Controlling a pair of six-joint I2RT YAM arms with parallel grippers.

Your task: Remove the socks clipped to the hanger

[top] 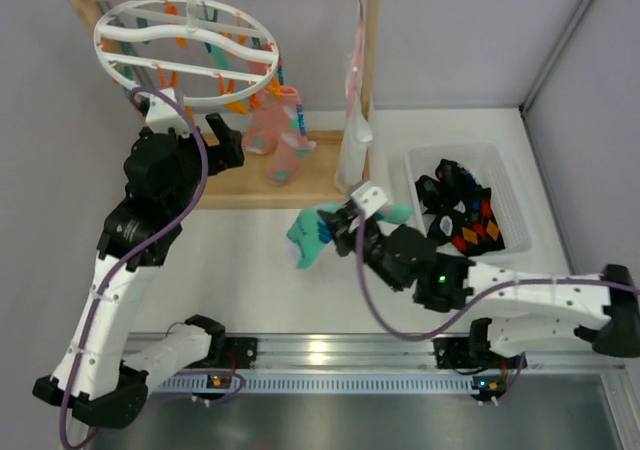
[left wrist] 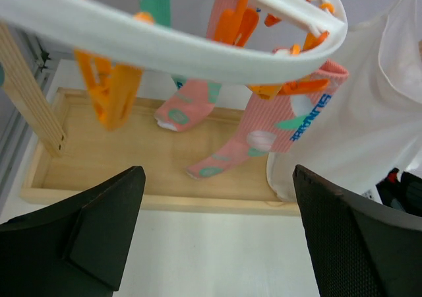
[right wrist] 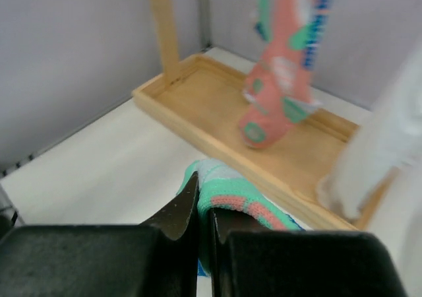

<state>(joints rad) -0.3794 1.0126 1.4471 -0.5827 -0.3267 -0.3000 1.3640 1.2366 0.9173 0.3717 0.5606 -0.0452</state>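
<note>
The white oval hanger (top: pixel 185 55) with orange and teal clips hangs from the wooden rack's top bar; its rim also shows in the left wrist view (left wrist: pixel 165 43). Two pink socks (top: pixel 280 130) stay clipped at its right side and hang over the rack's base; they show in the left wrist view (left wrist: pixel 264 135) and right wrist view (right wrist: pixel 283 66). My left gripper (top: pixel 222 135) is open and empty, just below the hanger, left of the pink socks. My right gripper (top: pixel 340 225) is shut on a mint-green sock (top: pixel 310 235) (right wrist: pixel 237 201) held above the table.
The wooden rack (top: pixel 250 175) has a tray-like base and posts. A long pale white-pink cloth (top: pixel 355 120) hangs at its right post. A white basket (top: pixel 510 185) at the right holds several black socks (top: pixel 460 210). Grey walls close the back and right.
</note>
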